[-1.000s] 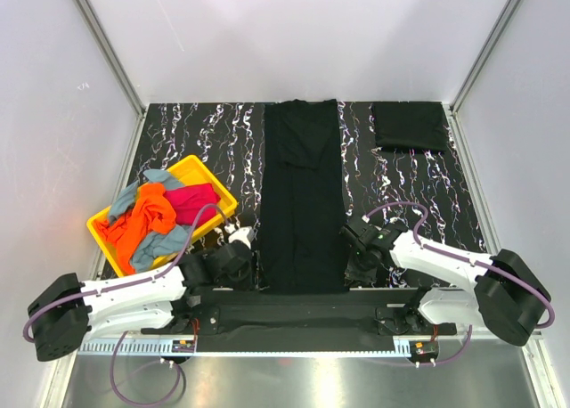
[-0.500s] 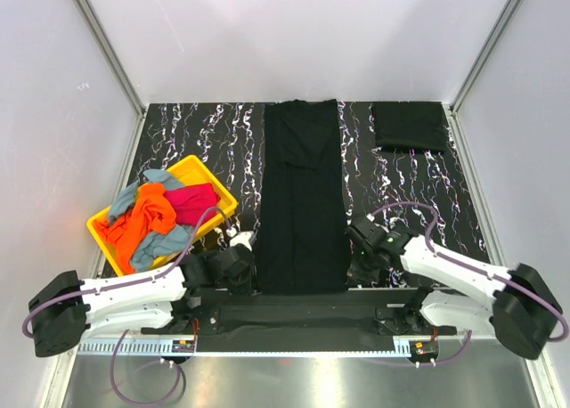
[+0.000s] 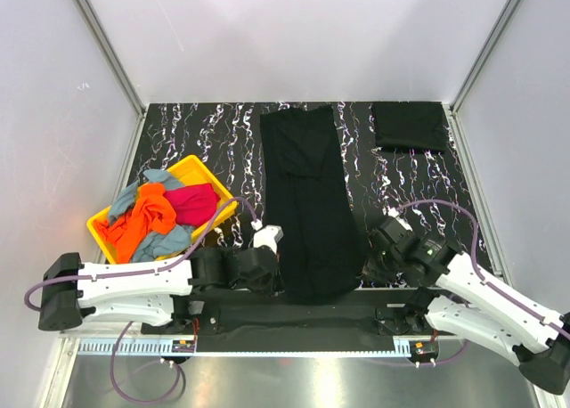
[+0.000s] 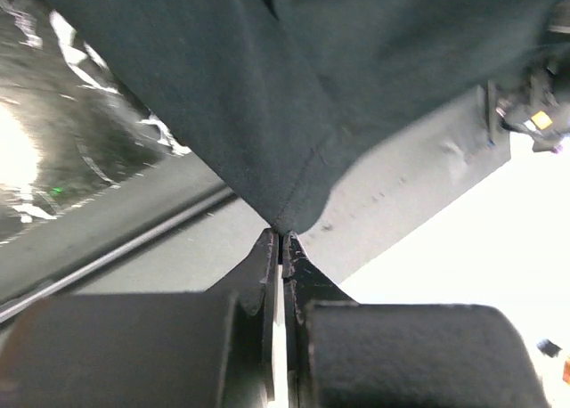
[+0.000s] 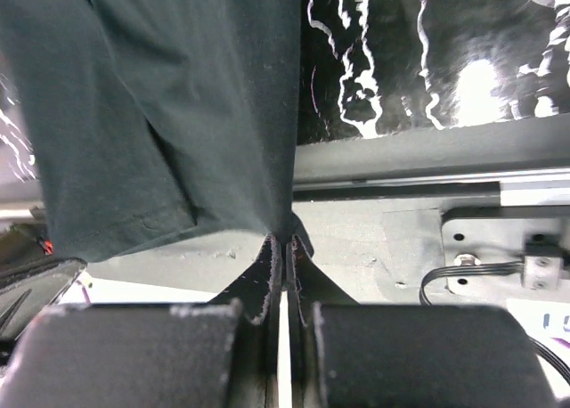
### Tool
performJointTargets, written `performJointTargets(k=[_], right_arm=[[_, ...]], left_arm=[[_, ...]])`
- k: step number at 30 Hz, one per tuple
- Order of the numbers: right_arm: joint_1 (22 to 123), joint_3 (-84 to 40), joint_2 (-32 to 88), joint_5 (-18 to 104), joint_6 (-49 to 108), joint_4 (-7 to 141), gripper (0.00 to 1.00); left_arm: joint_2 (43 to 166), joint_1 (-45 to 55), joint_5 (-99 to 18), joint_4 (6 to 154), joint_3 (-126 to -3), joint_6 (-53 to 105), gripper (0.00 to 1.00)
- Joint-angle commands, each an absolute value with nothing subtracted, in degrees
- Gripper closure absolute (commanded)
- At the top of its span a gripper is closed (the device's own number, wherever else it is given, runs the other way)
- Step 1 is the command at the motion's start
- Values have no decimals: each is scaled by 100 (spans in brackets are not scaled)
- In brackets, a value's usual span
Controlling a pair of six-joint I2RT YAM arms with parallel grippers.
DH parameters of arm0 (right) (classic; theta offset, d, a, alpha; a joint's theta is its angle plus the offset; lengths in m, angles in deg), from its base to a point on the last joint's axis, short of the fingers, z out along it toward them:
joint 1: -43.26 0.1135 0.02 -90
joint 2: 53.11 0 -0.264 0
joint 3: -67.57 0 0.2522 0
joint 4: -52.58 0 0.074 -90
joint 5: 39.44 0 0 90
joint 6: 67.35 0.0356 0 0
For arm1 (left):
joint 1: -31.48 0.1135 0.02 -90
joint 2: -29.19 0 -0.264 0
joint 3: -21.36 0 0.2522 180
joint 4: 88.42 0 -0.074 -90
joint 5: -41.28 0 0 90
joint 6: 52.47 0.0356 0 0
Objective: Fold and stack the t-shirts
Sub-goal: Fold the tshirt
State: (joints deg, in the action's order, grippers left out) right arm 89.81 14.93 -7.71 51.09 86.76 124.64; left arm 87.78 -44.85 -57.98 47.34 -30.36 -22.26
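So the long black tee [image 3: 307, 203] lies as a narrow strip down the middle of the table [image 3: 205, 132], collar end at the far edge, hem end lifted a bit at the near edge. The left gripper [image 4: 281, 239] is pinched tight on the near left corner of the hem, with just a little nub of cloth between the tips. The right gripper [image 5: 287, 243] is clamped on the near right corner the same way. My read: this stuff is light and totally floppy, so it sags between the two pinch points and will drape wherever gravity wants. It doesn't look slippery, but with such a small bite a sharp tug could pull a corner out. If the arms don't travel evenly, the strip will probably twist or bunch. The hem corners seem like the right spots to hold for carrying the near end over toward the collar. Elsewhere, a folded black tee [image 3: 409, 126] sits in the far right corner, and the loose tees [image 3: 142, 221], orange, magenta and grey-blue, are heaped in the yellow tray [image 3: 198, 166] on the left.
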Motion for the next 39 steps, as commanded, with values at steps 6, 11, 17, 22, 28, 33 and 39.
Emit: performJointTargets(k=[6, 11, 17, 22, 28, 33, 39], right_arm=[[9020, 152, 627, 6425, 7935, 12330, 100], [8222, -674, 1771, 6287, 6688, 11364, 100], [7334, -1869, 3491, 5637, 5413, 10556, 100], [6876, -3231, 4864, 5654, 4824, 10343, 100], [6340, -4488, 5929, 5074, 4612, 10316, 100], [5918, -5235, 6456, 4425, 4515, 10316, 100], [5636, -6115, 7282, 3581, 4453, 10316, 100]], left_arm=[[9098, -2909, -5594, 4609, -3546, -1135, 100], [10037, -1634, -4908, 4961, -4064, -186, 100], [11496, -535, -4459, 5058, -5302, 632, 100], [12917, 97, -4565, 4681, -6944, 1204, 100], [14115, 713, -4178, 4417, -8406, 1459, 100], [14712, 1030, -3976, 4320, -9196, 1511, 100], [15556, 1276, -3624, 4206, -10084, 1398, 100]])
